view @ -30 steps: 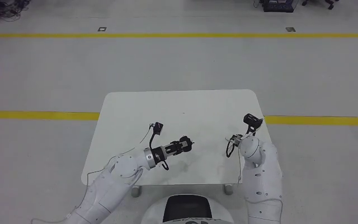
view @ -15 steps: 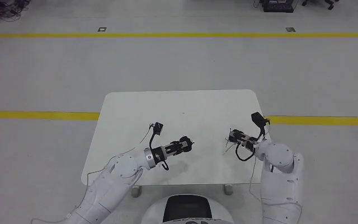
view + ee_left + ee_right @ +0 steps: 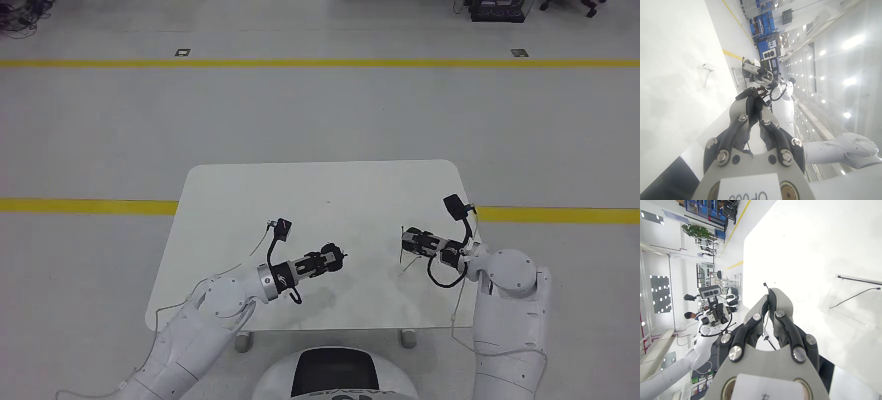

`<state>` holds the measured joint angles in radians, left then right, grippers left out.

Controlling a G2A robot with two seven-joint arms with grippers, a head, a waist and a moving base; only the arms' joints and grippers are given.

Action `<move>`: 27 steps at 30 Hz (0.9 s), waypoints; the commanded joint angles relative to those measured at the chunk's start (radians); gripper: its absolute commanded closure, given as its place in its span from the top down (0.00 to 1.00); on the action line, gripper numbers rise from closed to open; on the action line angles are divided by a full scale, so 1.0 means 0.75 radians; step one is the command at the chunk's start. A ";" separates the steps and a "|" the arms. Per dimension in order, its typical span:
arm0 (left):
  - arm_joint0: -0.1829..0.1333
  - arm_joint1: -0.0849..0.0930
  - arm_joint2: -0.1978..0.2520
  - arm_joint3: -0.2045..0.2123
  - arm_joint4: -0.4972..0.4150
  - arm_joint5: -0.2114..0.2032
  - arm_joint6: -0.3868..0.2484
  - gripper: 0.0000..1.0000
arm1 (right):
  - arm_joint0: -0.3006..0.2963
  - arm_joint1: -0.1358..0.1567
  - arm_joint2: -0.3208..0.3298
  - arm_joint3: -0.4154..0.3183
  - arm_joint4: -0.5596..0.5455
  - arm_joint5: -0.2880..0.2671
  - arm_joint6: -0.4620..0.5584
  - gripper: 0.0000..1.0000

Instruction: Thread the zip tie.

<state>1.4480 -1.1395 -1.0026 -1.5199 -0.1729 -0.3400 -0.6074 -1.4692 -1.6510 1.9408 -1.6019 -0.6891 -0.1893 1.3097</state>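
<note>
Right claw [image 3: 769,294], pinching the zip tie [image 3: 765,284] with its head protruding, has turned near the tabletop's [image 3: 300,190] right edge to face the pressed-together left claw [image 3: 338,257]; threading alignment appears underway.

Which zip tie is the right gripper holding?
The zip tie pinched in the right gripper, its head poking out beyond it; the straight tie and the curved tie lie loose on the clear tray.

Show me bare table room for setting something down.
Free: the far half of the white rectangular table, between its back edge and the hands. Crowded: the near middle, where left hand and right hand face each other by the clear plastic tray of zip ties.
</note>
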 commanded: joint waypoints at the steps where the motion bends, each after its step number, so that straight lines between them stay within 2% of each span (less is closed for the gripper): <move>1: 0.000 0.000 0.000 0.000 0.000 0.000 0.000 0.00 | 0.000 0.000 0.000 0.000 0.000 0.000 0.000 0.00; 2: 0.000 0.000 0.000 0.000 0.000 0.000 0.000 0.00 | -0.006 -0.002 -0.004 0.017 0.055 0.010 -0.028 0.00; 3: 0.000 0.000 0.000 0.000 0.000 0.000 0.000 0.00 | -0.017 -0.001 -0.006 0.015 0.105 -0.010 -0.064 0.00; 7: 0.000 0.000 0.000 0.000 0.000 0.000 0.000 0.00 | -0.090 0.007 -0.017 0.015 0.282 -0.196 -0.171 0.00; 17: 0.000 0.000 0.000 0.000 0.000 0.000 0.000 0.00 | -0.180 0.071 -0.120 -0.057 0.539 -0.201 -0.292 0.00; 23: 0.000 0.000 0.000 0.000 0.000 0.000 0.000 0.00 | -0.229 0.107 -0.228 -0.103 0.566 -0.201 -0.494 0.00; 27: 0.000 0.000 0.000 0.000 0.000 0.000 0.000 0.00 | -0.274 0.132 -0.330 -0.133 0.506 -0.201 -0.662 0.00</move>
<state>1.4480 -1.1395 -1.0026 -1.5199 -0.1729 -0.3400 -0.6074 -1.6684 -1.5564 1.7125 -1.6999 -0.2994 -0.3400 0.8444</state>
